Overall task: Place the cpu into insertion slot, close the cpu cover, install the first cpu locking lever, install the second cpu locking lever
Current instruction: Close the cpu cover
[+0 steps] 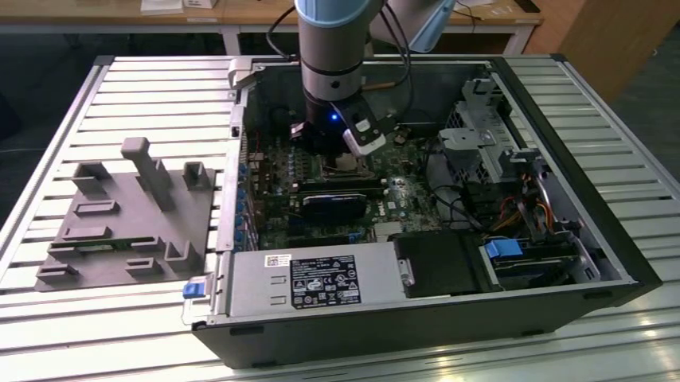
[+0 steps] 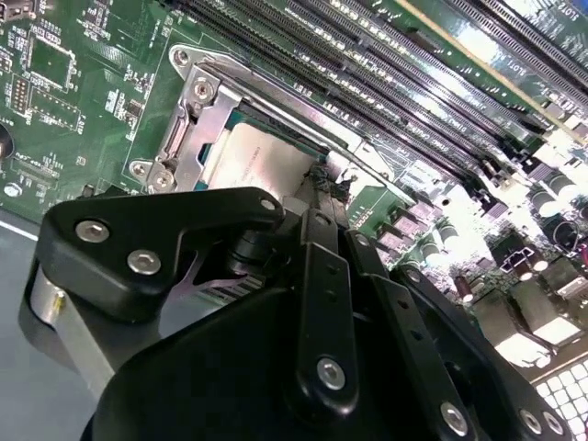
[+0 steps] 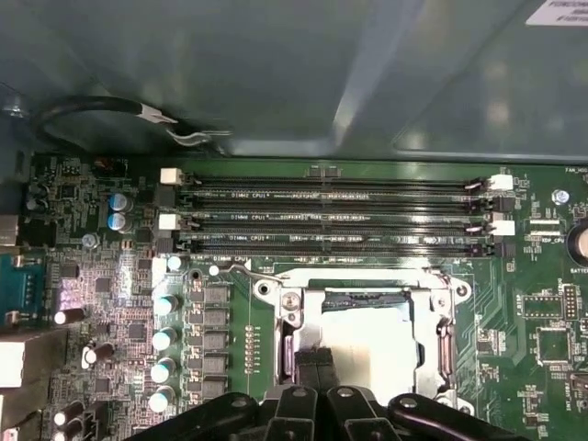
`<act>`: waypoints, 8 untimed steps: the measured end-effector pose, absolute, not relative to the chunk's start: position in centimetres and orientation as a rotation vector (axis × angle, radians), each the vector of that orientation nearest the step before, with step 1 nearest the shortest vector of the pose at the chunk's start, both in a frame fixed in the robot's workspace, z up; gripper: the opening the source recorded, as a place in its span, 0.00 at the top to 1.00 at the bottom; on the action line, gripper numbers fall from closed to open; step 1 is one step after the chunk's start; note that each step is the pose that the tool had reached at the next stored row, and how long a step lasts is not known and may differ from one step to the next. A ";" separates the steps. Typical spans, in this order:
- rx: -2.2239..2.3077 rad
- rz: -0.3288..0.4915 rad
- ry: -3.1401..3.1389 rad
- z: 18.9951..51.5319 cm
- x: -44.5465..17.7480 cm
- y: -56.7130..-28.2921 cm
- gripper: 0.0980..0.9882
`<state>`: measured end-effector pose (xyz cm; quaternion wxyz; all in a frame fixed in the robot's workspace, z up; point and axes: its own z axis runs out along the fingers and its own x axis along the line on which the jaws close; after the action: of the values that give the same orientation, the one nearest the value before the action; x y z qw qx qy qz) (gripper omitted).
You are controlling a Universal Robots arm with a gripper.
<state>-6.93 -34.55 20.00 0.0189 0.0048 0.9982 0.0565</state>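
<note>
Looking at a slatted tabletop (image 1: 127, 87) carrying an open computer case (image 1: 425, 330), arm (image 1: 334, 48) reaching straight down into it. Got the gripper (image 3: 310, 366) pinched narrow, fingers (image 3: 301, 363) pressed together, tips down at one edge of the cpu (image 3: 377, 354), right where chip meets cpu cover (image 3: 443, 340). Can't tell whether touching or just hovering a hair above. Found the cpu seated flat in the insertion slot (image 3: 367, 299), roughly mid-board on the green motherboard (image 3: 542, 303) and directly under the gripper. Looks like a plain pale silver-grey square, a bit washed out by glare in the first wrist view. Got the cover lying down around it as a thin shiny metal frame, chip showing through the window, screw heads at the corners in the second wrist view. As for the rest, biggest first: a grey moulded fixture (image 1: 117, 231) out on the tabletop toward the exterior view's left, well apart from the case; a silver power supply box (image 1: 308, 282) inside the case; long black memory slots (image 3: 331, 220) just beside the insertion slot; a black cable (image 3: 92, 106) looped against the case wall; a thin wire lever (image 3: 266, 272) running along the slot's edge nearest the memory slots; a row of small capacitors (image 3: 165, 340) beside the slot.
</note>
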 end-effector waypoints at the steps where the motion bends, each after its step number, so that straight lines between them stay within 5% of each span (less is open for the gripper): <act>1: 0.015 0.174 3.099 20.0 -6.9 -34.5 1.00; 8: 0.015 0.173 3.099 19.9 -6.9 -34.4 1.00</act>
<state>-6.85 -34.41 19.95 0.0191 0.0047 0.9983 0.0558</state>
